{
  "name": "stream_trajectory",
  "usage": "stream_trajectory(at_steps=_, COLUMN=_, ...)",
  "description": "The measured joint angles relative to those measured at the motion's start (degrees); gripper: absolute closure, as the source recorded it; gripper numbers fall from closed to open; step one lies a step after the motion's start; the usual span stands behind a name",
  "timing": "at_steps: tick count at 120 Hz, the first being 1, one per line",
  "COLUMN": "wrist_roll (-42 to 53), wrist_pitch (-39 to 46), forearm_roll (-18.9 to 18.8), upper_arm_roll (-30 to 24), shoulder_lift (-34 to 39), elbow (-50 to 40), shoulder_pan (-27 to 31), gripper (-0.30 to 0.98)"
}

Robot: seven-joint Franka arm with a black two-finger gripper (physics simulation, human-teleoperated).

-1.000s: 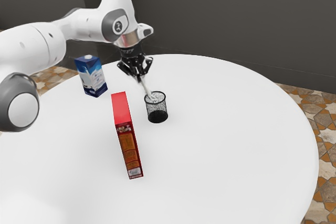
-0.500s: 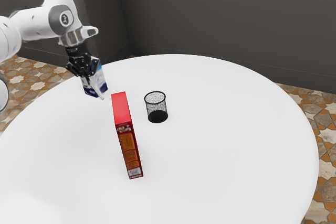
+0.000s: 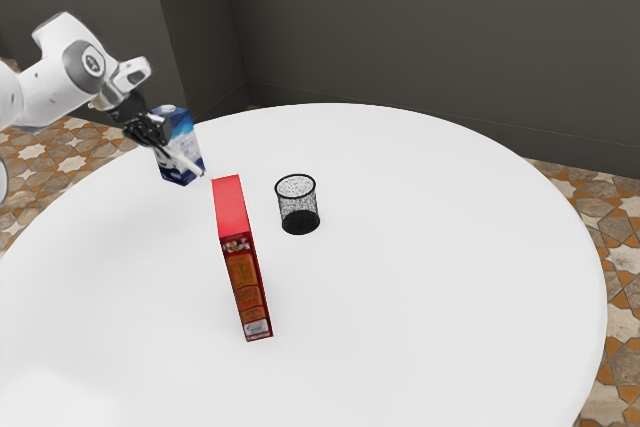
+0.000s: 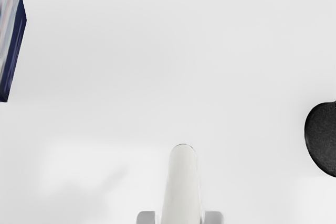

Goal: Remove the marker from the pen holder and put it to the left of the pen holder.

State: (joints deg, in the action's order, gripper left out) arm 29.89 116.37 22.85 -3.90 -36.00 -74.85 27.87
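Gripper (image 3: 161, 139) tilted further over, marker (image 3: 188, 163) pinched in its jaws.
Print on the red box (image 3: 232, 209) was too tiny to read.

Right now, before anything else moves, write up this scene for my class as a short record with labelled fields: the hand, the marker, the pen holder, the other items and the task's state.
hand: shut on the marker
marker: white, tilted, in the hand, out of the pen holder
pen holder: black mesh, upright on the table
other items: red box and blue-and-white carton, both standing on the table
task state: marker taken out, not yet set down
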Motion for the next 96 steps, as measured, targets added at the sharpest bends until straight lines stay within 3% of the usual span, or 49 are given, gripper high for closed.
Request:
stream_trajectory(at_steps=20, wrist_roll=12.64, wrist_pitch=2.23, forearm_roll=2.67, upper_arm_roll=0.01, shoulder_lift=-0.51, elbow=-0.05, shoulder_pan=0.74, gripper=0.77)
stream_trajectory(at_steps=42, wrist_roll=23.05, wrist_pitch=2.81, forearm_roll=4.3, upper_arm_roll=0.03, shoulder_lift=-1.05, elbow=-0.05, shoulder_pan=1.61, gripper=0.38)
stream_trajectory(at_steps=58, wrist_roll=28.27, wrist_pitch=2.83, forearm_roll=3.89, upper_arm_roll=0.11, shoulder_lift=-0.48, elbow=0.24, shoulder_pan=0.87, gripper=0.2)
stream_trajectory(at_steps=64, wrist_roll=28.25, wrist_pitch=1.68, forearm_roll=1.3, upper_arm_roll=0.38, shoulder_lift=1.21, elbow=0.23, shoulder_pan=-0.76, gripper=0.16)
stream_trajectory(at_steps=74, wrist_roll=22.59, wrist_pitch=-8.02, forearm_roll=-10.51, upper_arm_roll=0.41, shoulder_lift=12.25, elbow=0.03, shoulder_pan=-4.3, gripper=0.11)
stream_trajectory(at_steps=81, wrist_roll=18.06, wrist_pitch=-15.28, forearm_roll=-16.55, upper_arm_roll=0.37, shoulder_lift=21.23, elbow=0.16, shoulder_pan=-7.75, gripper=0.08)
stream_trajectory(at_steps=90, wrist_roll=13.1, wrist_pitch=-20.53, forearm_roll=-21.48, upper_arm_roll=0.43, shoulder_lift=35.01, elbow=-9.06, shoulder_pan=-13.87, gripper=0.06)
stream_trajectory(at_steps=96, wrist_roll=10.44, wrist_pitch=-20.93, forearm_roll=-23.0, upper_arm_roll=1.05, shoulder_lift=39.4, elbow=-15.74, shoulder_pan=-19.44, gripper=0.05)
